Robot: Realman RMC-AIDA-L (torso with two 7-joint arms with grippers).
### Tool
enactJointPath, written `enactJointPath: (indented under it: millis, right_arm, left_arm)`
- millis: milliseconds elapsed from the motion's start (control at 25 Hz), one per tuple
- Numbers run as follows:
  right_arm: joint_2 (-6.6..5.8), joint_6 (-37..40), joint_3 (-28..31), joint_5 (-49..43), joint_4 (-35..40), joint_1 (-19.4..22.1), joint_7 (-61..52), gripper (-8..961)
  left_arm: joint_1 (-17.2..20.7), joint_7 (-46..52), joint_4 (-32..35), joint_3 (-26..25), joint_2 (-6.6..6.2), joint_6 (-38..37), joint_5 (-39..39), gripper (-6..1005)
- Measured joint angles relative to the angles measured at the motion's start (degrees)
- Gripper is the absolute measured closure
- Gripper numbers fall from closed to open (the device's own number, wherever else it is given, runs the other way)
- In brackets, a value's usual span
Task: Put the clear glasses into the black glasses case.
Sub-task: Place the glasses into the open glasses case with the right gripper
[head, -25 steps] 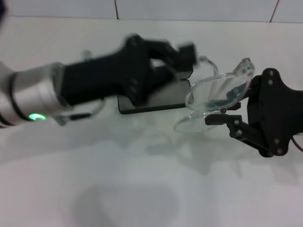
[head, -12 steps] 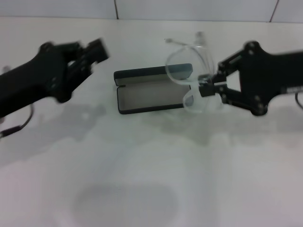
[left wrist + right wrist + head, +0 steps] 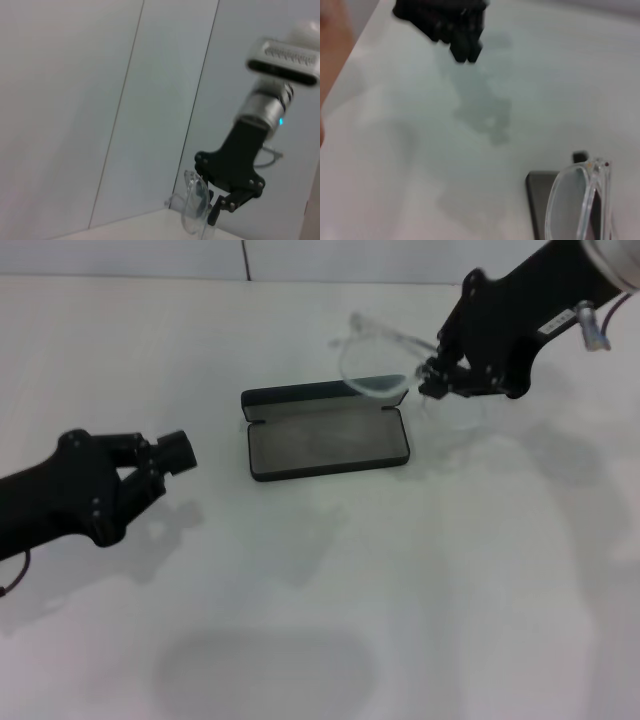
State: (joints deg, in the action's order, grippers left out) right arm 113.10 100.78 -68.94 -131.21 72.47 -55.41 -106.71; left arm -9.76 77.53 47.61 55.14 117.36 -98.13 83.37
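Over the far right end of the open black glasses case we carry the clear glasses in our right gripper, its jaws pinched on the frame near one end so that the rest of the glasses hangs out to the left, above the case's far edge and not yet inside it. The case lies flat with its grey lining up, near the middle of the white table. Our left gripper hangs low to the left of the case, well apart from it, holding nothing; its jaws are nearly closed. We judge the main risk to be a crooked drop: the glasses are held by one end and sit askew to the case, so one arm may catch on the rim or the lens may rest across the edge. The smooth plastic could also slip in so small a grip. The tabletop is plain and glossy, and a pale tiled wall runs behind it.
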Motion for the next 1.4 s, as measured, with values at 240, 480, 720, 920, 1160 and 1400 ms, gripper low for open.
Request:
enactJointPath:
  millis: [240,480,720,920,1160,1400]
  right_arm:
    - [2.82,0.33,-3.58,-13.51,-11.72,-13.83,0.32,866]
    - [3.07,-5.65,-13.95,-13.36,-14.03,-15.45,0.54,865]
    - [3.09,-12.87,-20.67,-10.67,-13.86,-12.59,0.88,864]
    - [3.10,-18.51,-25.15,-7.82,-14.40,-10.56,-0.52,863]
    - [3.10,-22.03,-27.47,-7.03,-14.52,-9.20,-2.07,863]
    - [3.09,-25.79,-30.73,-7.20,-14.63,-7.75,-2.69,862]
  left_arm:
    - [0.70,-0.05,-0.25,-0.26,0.78,-0.02,1.40,933]
    - [0.60,-0.02,-0.39,-0.04,1.04,-0.08,1.67,933]
    - [0.47,0.00,-0.44,-0.18,1.08,-0.12,1.70,934]
    - [0.22,0.00,-0.48,-0.21,1.11,-0.14,1.72,934]
    - [0.01,0.00,-0.44,-0.21,1.27,-0.14,1.72,934]
    - [-0.02,0.00,-0.47,-0.21,1.47,-0.12,1.78,934]
